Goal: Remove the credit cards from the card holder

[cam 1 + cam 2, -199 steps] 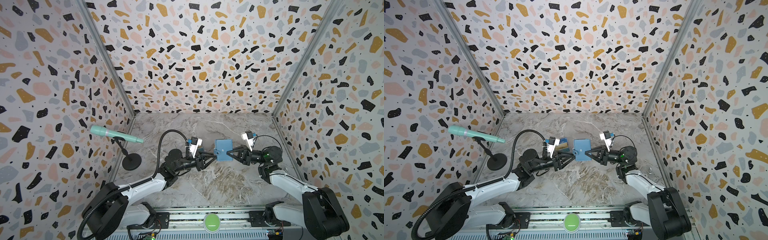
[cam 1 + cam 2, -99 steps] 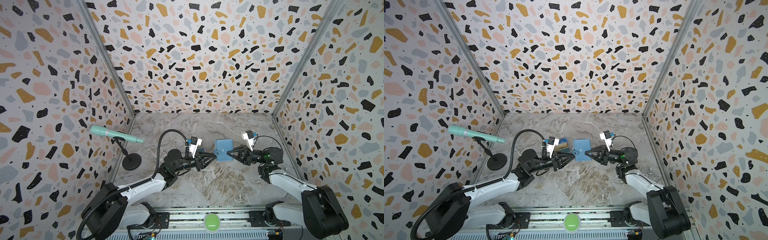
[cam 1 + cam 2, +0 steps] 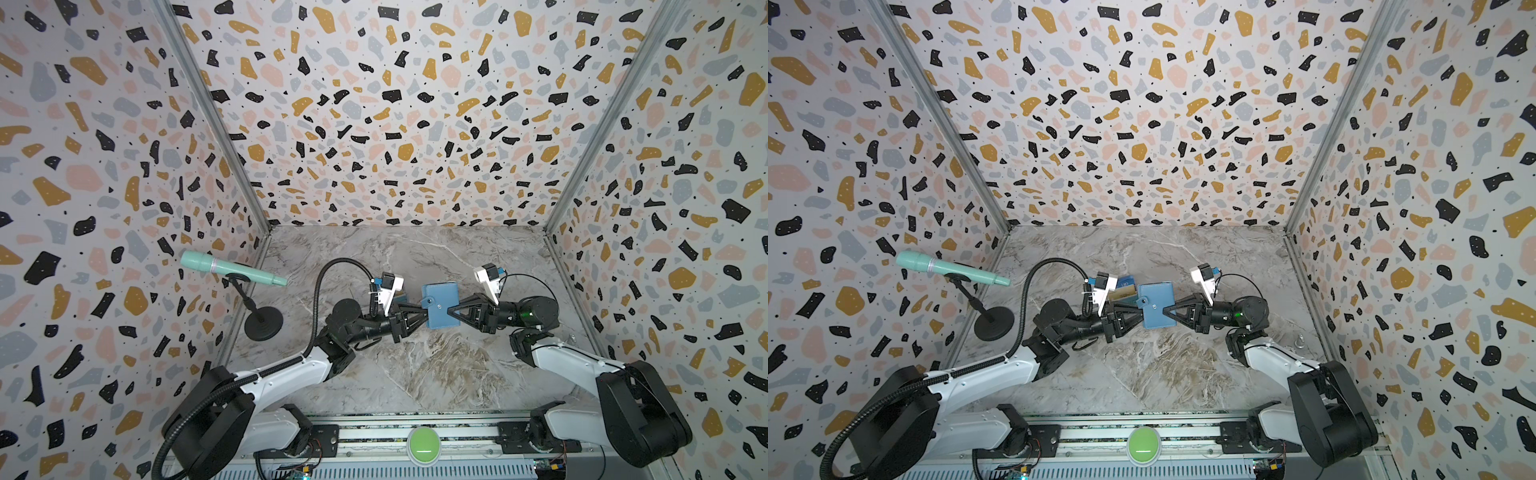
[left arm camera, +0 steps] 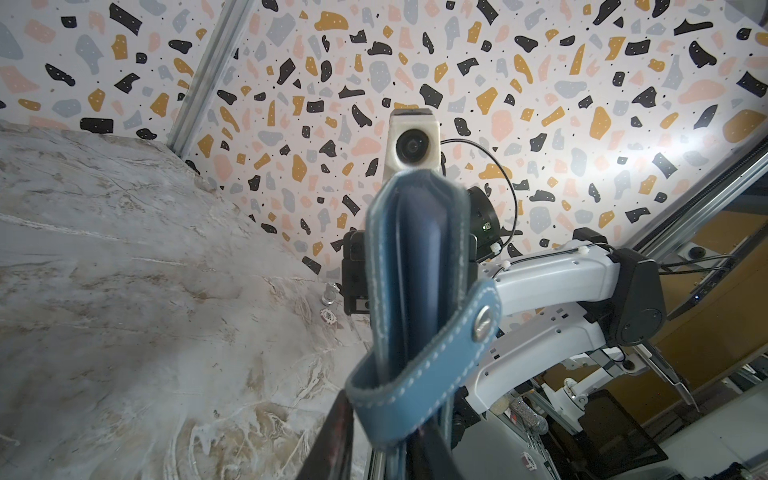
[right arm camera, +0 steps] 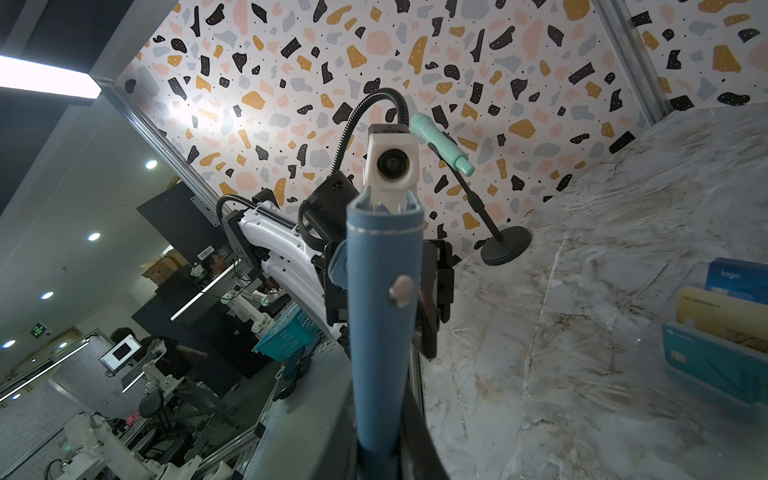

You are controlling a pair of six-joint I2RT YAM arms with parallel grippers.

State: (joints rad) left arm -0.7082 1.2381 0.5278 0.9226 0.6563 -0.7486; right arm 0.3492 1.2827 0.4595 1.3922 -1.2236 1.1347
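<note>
The dusty-blue card holder (image 3: 440, 305) (image 3: 1156, 305) hangs closed above the marble table, edge-on between my two grippers. My right gripper (image 3: 449, 311) (image 5: 384, 449) is shut on its spine side (image 5: 382, 311). From the other side my left gripper (image 3: 423, 311) (image 4: 395, 415) is shut on the open edge, where the snap tab (image 4: 436, 365) loops round, unsnapped. Whatever sits inside the holder is hidden. A blue (image 5: 737, 276), a tan-gold (image 5: 723, 316) and a teal (image 5: 706, 365) credit card stand in a clear tiered stand behind my left wrist camera (image 3: 1125, 286).
A teal microphone (image 3: 232, 270) on a black round-based stand (image 3: 264, 324) occupies the left side by the wall. Small metal pieces (image 3: 1300, 343) lie near the right wall. A green button (image 3: 424, 442) sits on the front rail. Terrazzo walls enclose three sides.
My left gripper's jaws have narrowed onto the holder's tab edge. The right gripper and the holder have moved a little to the left and toward the front.
</note>
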